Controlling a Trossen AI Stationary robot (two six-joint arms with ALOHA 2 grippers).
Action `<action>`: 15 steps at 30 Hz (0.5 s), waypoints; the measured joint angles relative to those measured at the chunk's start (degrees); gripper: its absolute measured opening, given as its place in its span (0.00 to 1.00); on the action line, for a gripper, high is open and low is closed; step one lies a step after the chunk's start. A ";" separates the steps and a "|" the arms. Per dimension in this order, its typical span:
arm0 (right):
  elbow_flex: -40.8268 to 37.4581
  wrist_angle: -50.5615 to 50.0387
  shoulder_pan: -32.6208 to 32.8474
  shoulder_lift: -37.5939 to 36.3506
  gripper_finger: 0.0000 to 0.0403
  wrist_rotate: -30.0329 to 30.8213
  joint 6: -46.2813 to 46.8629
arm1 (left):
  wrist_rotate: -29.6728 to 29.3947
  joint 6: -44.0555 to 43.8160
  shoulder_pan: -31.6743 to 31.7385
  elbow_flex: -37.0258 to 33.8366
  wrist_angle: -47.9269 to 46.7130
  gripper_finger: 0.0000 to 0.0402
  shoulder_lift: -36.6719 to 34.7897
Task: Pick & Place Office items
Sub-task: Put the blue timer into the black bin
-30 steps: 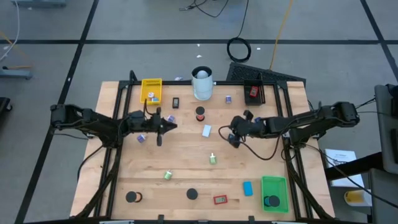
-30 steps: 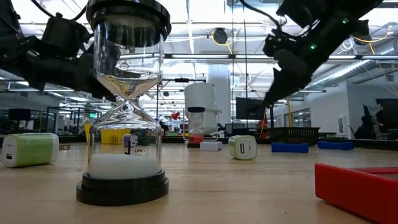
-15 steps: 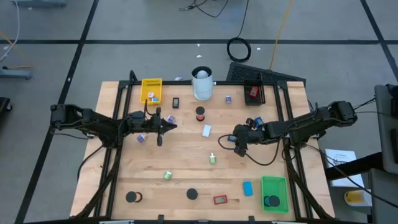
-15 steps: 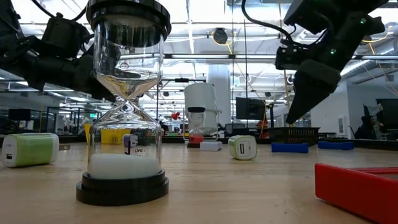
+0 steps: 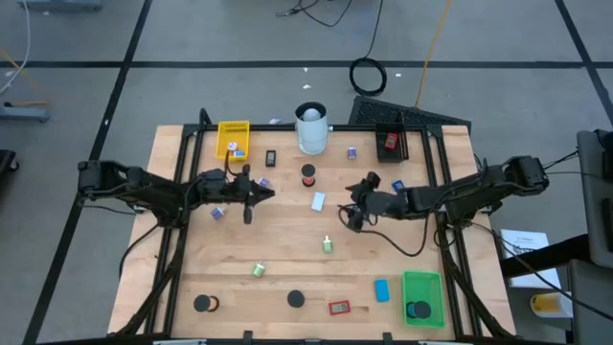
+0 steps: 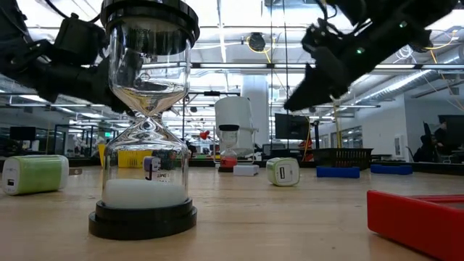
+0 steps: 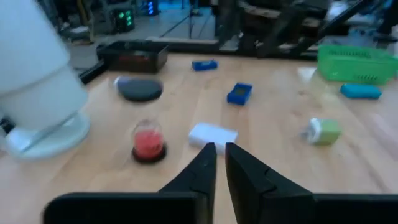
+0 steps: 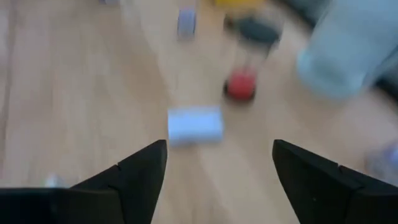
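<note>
Hovering above mid-table, the right gripper (image 5: pixel 351 213) holds its fingers wide apart and empty, near the white block (image 5: pixel 318 201); the left gripper (image 5: pixel 259 195) waits with fingers nearly together.

- A robotics lab in a large open hall.
- A wooden counter (image 5: pixel 287 259) in a black metal frame stands on a grey tiled floor (image 5: pixel 192 86) with cables (image 5: pixel 369 75) trailing across it.
- Beyond the counter, the low view shows ceiling strip lights (image 6: pixel 239 29), exposed ducts, monitors (image 6: pixel 290 125) and further workbenches.
</note>
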 joint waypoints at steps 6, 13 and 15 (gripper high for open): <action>-4.94 15.76 -1.20 -0.32 0.57 -0.32 -4.69 | 3.95 0.41 -0.93 4.49 -6.17 0.04 0.00; -5.04 7.64 -2.97 -0.46 0.30 -4.71 -0.44 | 1.69 7.04 -4.55 6.11 -9.76 0.02 0.87; -5.05 6.07 -2.97 -0.46 0.17 -4.86 -0.42 | 0.84 6.70 -5.64 6.16 -7.46 0.01 0.79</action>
